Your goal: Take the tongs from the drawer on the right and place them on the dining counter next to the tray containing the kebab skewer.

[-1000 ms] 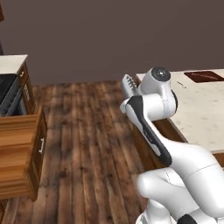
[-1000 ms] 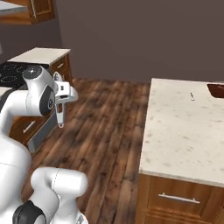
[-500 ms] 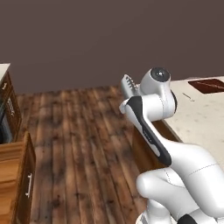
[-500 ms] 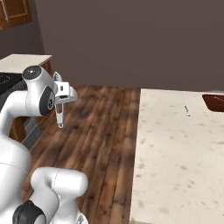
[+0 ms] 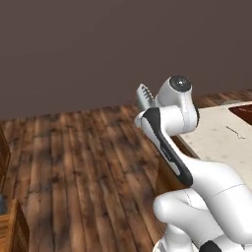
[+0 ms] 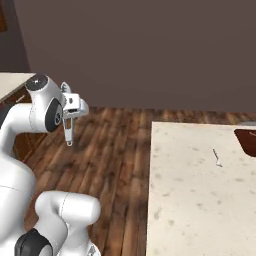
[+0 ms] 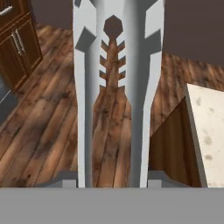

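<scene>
The pincer (image 6: 68, 120) is clamped on the tongs (image 7: 113, 87), which hang above the wood floor (image 5: 74, 167), short of the dining tabletop (image 6: 200, 195). Carry them level over its near edge, then lower them flat just beside the dark tray (image 6: 247, 141) at the far right, clear of the small utensil (image 6: 216, 157)

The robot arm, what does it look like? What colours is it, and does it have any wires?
The arm is made of smooth, rounded, glossy white shells, fat like sausages. Dark grey-black bands sit at its joints, one long curved black stripe runs down a link, and a round dark cap tops the wrist. No loose cables show. At its end sits a small boxy white gripper with pale jaws.
</scene>
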